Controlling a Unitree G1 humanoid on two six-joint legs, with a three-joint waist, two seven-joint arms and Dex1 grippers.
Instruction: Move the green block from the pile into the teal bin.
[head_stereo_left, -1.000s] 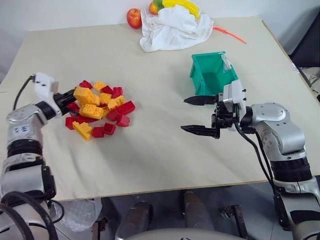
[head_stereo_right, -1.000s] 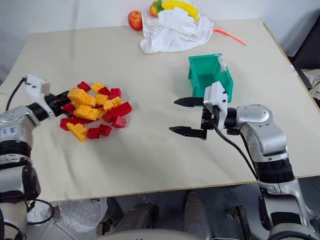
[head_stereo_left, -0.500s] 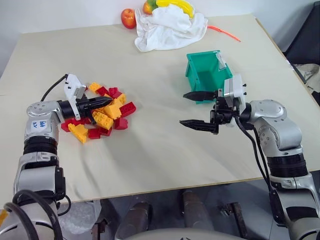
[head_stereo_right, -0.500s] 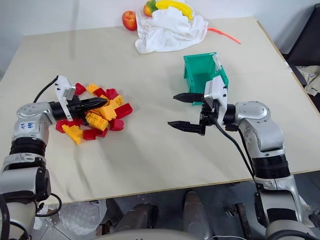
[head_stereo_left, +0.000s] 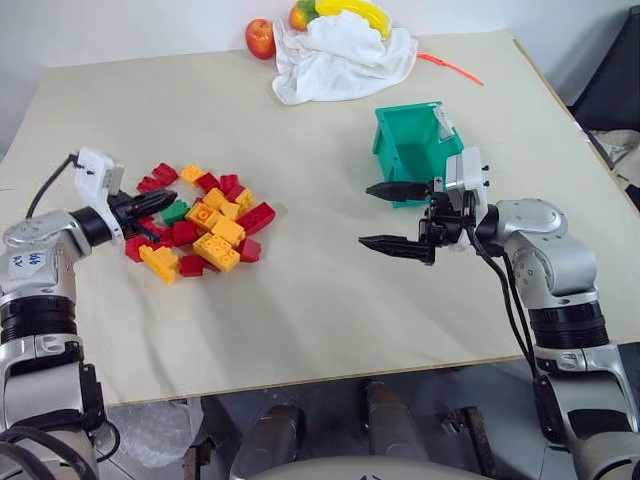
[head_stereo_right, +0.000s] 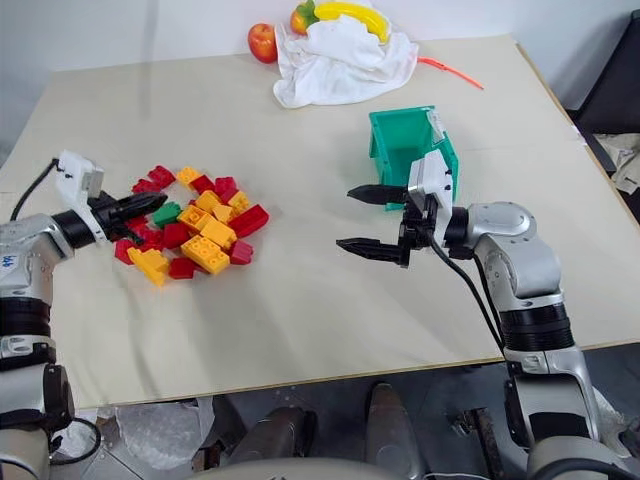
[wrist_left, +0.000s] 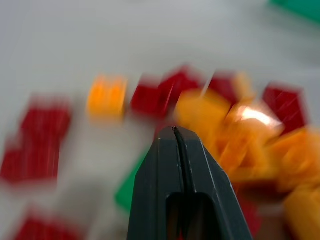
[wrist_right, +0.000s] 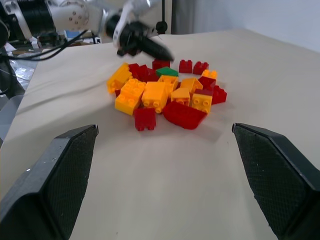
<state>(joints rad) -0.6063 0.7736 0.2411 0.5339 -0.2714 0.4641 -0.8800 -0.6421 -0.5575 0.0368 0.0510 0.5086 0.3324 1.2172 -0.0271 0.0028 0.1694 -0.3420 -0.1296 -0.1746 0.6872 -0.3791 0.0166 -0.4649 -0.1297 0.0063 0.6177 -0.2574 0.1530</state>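
Note:
The green block (head_stereo_left: 175, 211) lies uncovered at the left side of the pile (head_stereo_left: 205, 222) of red and yellow-orange bricks, and also shows as green block (wrist_right: 167, 71) in the right wrist view. My left gripper (head_stereo_left: 168, 198) is shut and empty, its tips just above and left of the green block (wrist_left: 131, 185). The teal bin (head_stereo_left: 408, 108) stands open-topped to the right of the table's middle. In front of the bin my right gripper (head_stereo_left: 376, 216) hangs open, pointing left toward the pile, with nothing between its fingers.
A white cloth (head_stereo_left: 345, 55) lies at the back with a red apple (head_stereo_left: 260, 38) and a banana (head_stereo_left: 352, 9) beside it. A thin orange strip (head_stereo_left: 452, 67) lies right of the cloth. Bare tabletop (head_stereo_left: 300, 290) stretches between pile and bin.
My shut left gripper has pulled back leftward to above the pile's left edge. Bricks have shifted and spread, and the green block is now uncovered. The right arm has kept still.

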